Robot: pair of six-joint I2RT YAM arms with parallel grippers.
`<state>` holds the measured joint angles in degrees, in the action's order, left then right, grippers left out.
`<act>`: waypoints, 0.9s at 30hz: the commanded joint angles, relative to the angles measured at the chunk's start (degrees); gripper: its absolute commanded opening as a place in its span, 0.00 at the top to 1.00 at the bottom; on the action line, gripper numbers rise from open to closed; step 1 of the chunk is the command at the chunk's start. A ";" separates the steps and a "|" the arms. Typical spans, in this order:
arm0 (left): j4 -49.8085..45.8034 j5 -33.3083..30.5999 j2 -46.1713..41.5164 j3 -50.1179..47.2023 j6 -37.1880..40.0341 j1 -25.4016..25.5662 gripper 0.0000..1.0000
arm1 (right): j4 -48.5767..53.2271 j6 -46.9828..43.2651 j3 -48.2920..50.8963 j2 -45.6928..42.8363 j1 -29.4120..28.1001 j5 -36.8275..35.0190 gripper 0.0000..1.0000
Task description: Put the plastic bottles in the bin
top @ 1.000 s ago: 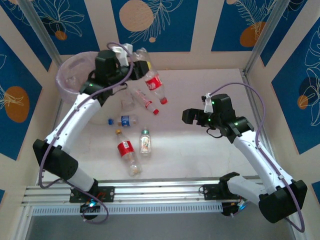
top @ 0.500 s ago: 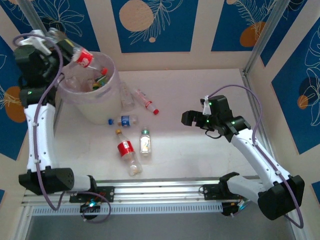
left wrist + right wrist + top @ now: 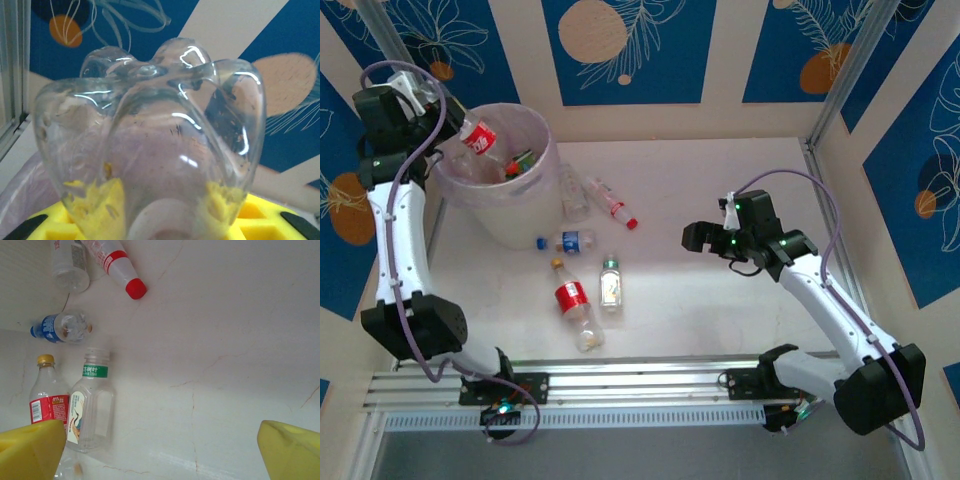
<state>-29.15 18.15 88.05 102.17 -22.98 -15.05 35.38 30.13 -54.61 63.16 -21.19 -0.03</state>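
Clear plastic, red-labelled bottle (image 3: 478,136): pinched at its lobed base (image 3: 150,125) by your left claw (image 3: 445,118), yellow fingers (image 3: 95,210) on either side. It hangs neck-down over the bin (image 3: 510,222), at the rim's 10 o'clock. Let go only when the neck sits well inside the rim; a shell this light could bounce off the edge. The bin stands at the desk's (image 3: 720,320) 10 o'clock, with bottles already inside. Five loose bottles (image 3: 572,298) lie at its 3 to 5 o'clock. Right claw (image 3: 696,236) is spread wide and empty, at the desk's 3 o'clock.
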 commanded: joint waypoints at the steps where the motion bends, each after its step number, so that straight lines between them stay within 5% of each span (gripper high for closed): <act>1: -4.34 1.26 0.53 1.96 6.81 1.77 1.00 | 1.23 -0.22 -0.78 1.16 -1.03 -0.79 0.02; 27: -9.52 -0.06 8.32 -5.92 17.89 7.14 0.98 | 1.36 0.23 -0.95 3.14 -3.86 -2.65 0.02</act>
<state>-36.88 17.06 94.85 97.25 -6.92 -8.43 35.88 30.13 -55.02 66.35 -24.58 -2.04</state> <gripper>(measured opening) 0.381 0.983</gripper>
